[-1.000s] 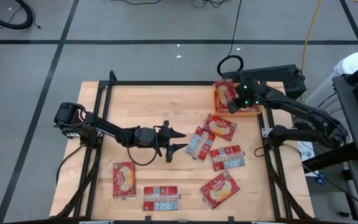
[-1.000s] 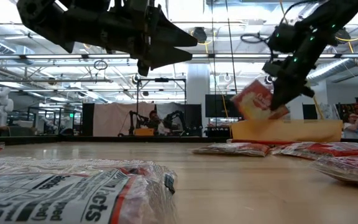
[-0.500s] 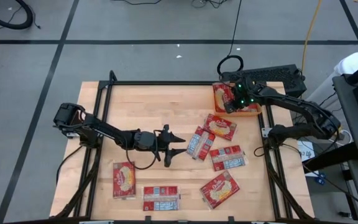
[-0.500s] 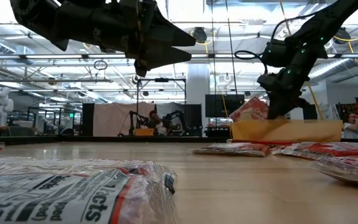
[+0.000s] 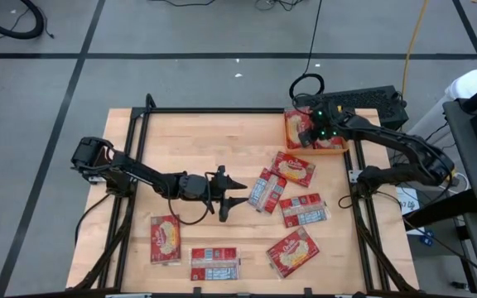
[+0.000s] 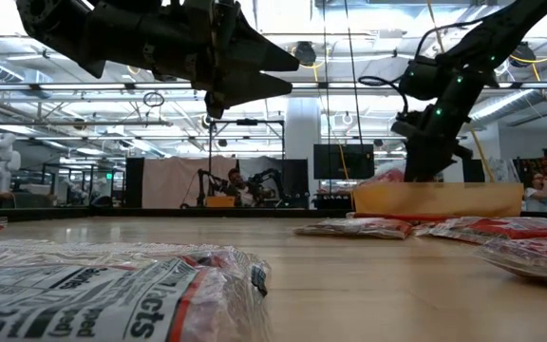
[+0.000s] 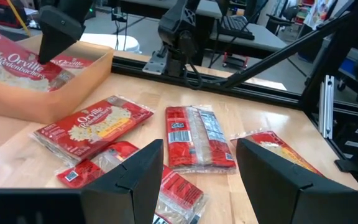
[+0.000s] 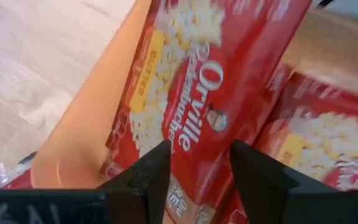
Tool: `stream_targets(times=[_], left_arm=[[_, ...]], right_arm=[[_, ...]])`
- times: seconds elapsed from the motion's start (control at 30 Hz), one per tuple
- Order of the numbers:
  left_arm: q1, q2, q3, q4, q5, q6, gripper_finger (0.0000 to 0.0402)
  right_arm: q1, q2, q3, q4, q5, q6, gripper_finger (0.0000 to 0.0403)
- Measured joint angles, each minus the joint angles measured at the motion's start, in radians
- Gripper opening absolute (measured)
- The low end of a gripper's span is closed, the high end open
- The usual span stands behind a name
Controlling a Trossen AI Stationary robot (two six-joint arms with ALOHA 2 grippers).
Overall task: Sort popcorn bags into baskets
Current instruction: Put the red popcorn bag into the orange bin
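Observation:
My right gripper [image 5: 311,136] hangs open over the orange basket [image 5: 338,149] at the table's far right corner. Beneath it a red popcorn bag [image 8: 210,93] lies picture side up in the basket, its one long edge up against the basket's wall [image 8: 86,118]. It partly covers a second bag [image 8: 319,143]. The fingers stand on either side of the top bag's near end. My left gripper [image 5: 240,193] hovers open above the table's middle and holds nothing. Several more bags lie flat on the table, the closest [image 5: 262,190] just right of that gripper. My right gripper points down at the top bag's near end [image 8: 188,186], one finger on each side of it. I cannot tell whether the fingers touch the bag. The bag lies in the basket, not lifted.
Loose bags lie at the right [image 5: 294,168], [image 5: 303,209], [image 5: 292,251] and near the front edge [image 5: 165,238], [image 5: 214,263]. A black frame [image 5: 222,110] runs round the table. The table's far left is bare wood.
My right gripper has gone down and slightly toward the far edge over the basket. The bag, lifted and tilted a second ago, has dropped into the basket, so that only its top shows above the wall in the low view. My left gripper has edged toward the near edge.

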Motion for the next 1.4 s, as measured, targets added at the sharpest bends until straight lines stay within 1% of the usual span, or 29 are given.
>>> stream_targets(times=[0.13,0.33,0.47,0.53,0.67,0.73,0.87,1.0,1.1,1.27,1.4], left_arm=[[-0.003,0.000,0.000,-0.009,0.000,-0.001,0.0207],[-0.005,0.000,0.000,-0.044,0.000,-0.002,0.0207],[-0.005,0.000,0.000,-0.050,-0.001,-0.002,0.0207],[-0.005,0.000,0.000,-0.050,0.000,-0.003,0.0207],[-0.007,0.000,0.000,-0.051,0.000,-0.009,0.0207],[-0.008,0.000,0.000,-0.052,0.000,-0.009,0.0207],[-0.011,0.000,0.000,-0.053,-0.001,-0.008,0.0207],[-0.006,0.000,0.000,-0.053,-0.001,0.000,0.0207],[-0.001,0.000,0.000,-0.053,-0.001,0.001,0.0207],[0.007,0.000,0.000,-0.053,-0.001,0.008,0.0207],[0.009,0.000,0.000,-0.053,-0.001,0.007,0.0207]], right_arm=[[0.035,-0.052,0.000,0.001,0.065,-0.012,0.0164],[0.121,-0.134,0.000,0.001,0.197,0.008,0.0150],[0.177,-0.140,-0.001,0.003,0.260,0.020,0.0140],[0.195,-0.129,-0.016,0.029,0.264,0.030,0.0134],[0.204,-0.083,-0.065,0.090,0.320,0.044,0.0117],[0.190,-0.044,-0.069,0.095,0.339,0.045,0.0105],[0.139,0.038,-0.069,0.145,0.339,0.036,0.0074],[0.085,0.121,-0.069,0.208,0.338,-0.021,0.0046],[0.054,0.179,-0.069,0.218,0.336,-0.046,0.0029],[0.033,0.264,-0.069,0.283,0.335,-0.099,0.0014],[0.032,0.291,-0.069,0.353,0.315,-0.121,0.0013]])
